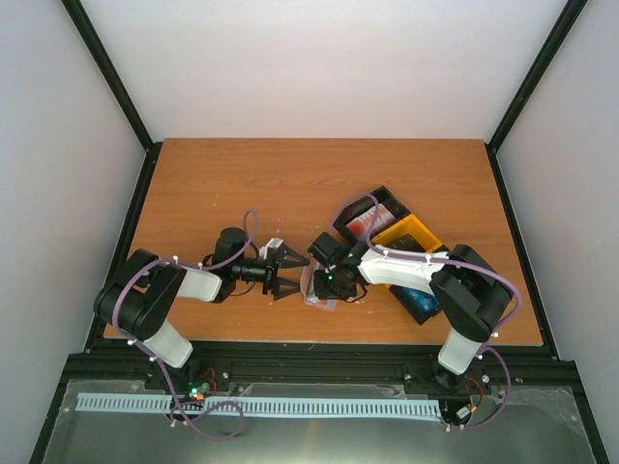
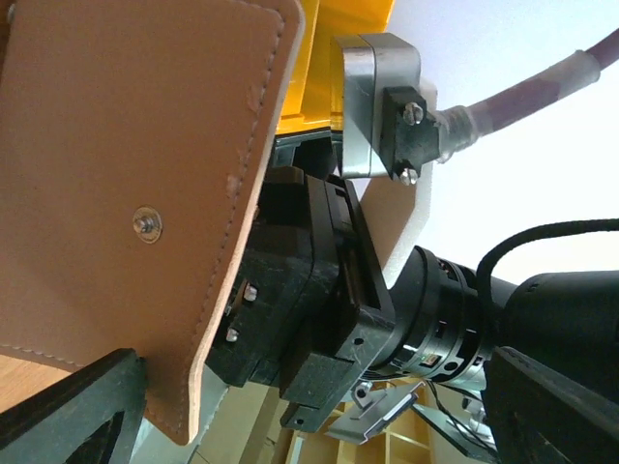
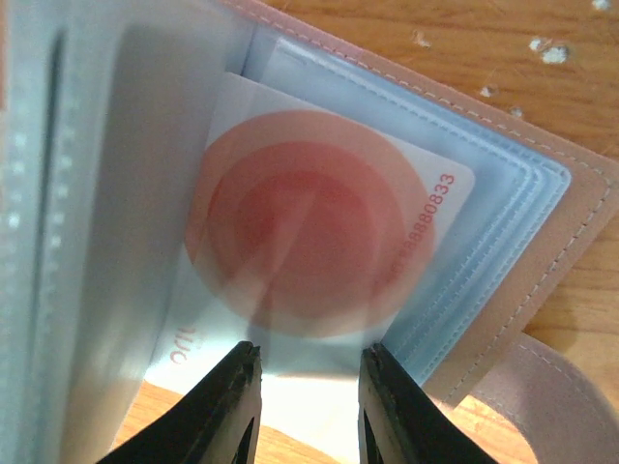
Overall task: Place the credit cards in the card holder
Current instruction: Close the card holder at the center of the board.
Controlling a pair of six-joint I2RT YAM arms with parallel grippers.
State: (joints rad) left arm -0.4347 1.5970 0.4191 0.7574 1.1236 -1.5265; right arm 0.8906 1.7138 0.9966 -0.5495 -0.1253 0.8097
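The tan-brown card holder (image 1: 317, 296) lies open near the table's front middle, between both grippers. In the right wrist view its clear pockets (image 3: 97, 193) and tan edge (image 3: 542, 290) fill the frame. A white credit card with a red disc (image 3: 309, 222) sits partway inside a pocket, its near end sticking out. My right gripper (image 3: 309, 406) hovers over that end, jaws a little apart, gripping nothing. In the left wrist view the holder's tan cover (image 2: 126, 193) stands up beside my left gripper (image 2: 309, 416), whose fingers are spread wide. More red cards (image 1: 363, 224) and a blue card (image 1: 418, 298) lie in the tray.
The black-and-yellow tray (image 1: 411, 235) stands just right of the holder, under the right arm. The right gripper's black body (image 2: 319, 319) is close in front of the left gripper. The left gripper (image 1: 290, 273) and right gripper (image 1: 321, 280) nearly meet.
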